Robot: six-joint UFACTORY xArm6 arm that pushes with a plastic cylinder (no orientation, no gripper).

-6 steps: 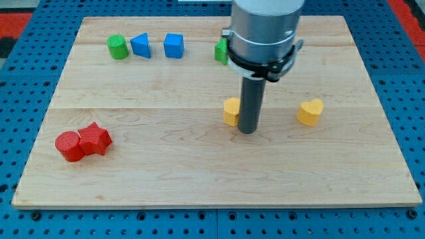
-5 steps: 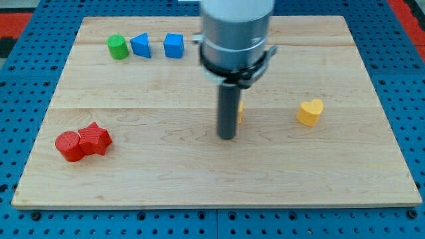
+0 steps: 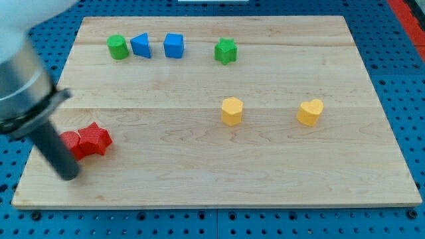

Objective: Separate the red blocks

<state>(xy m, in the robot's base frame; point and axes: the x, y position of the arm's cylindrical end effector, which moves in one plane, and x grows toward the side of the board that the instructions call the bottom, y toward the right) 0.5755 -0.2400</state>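
Two red blocks sit touching near the board's lower left: a red star and, on its left, a red cylinder partly hidden behind my rod. My tip rests on the board just below and left of the red cylinder, at the view's bottom left. The rod slants up to the left out of view and looks blurred.
Along the top stand a green cylinder, a blue triangle, a blue cube and a green star. A yellow hexagon and a yellow heart sit mid-right. The wooden board edge runs close to my tip.
My rod has swept fast from beside the yellow hexagon at the centre to the lower left, next to the red blocks. The blocks have not moved.
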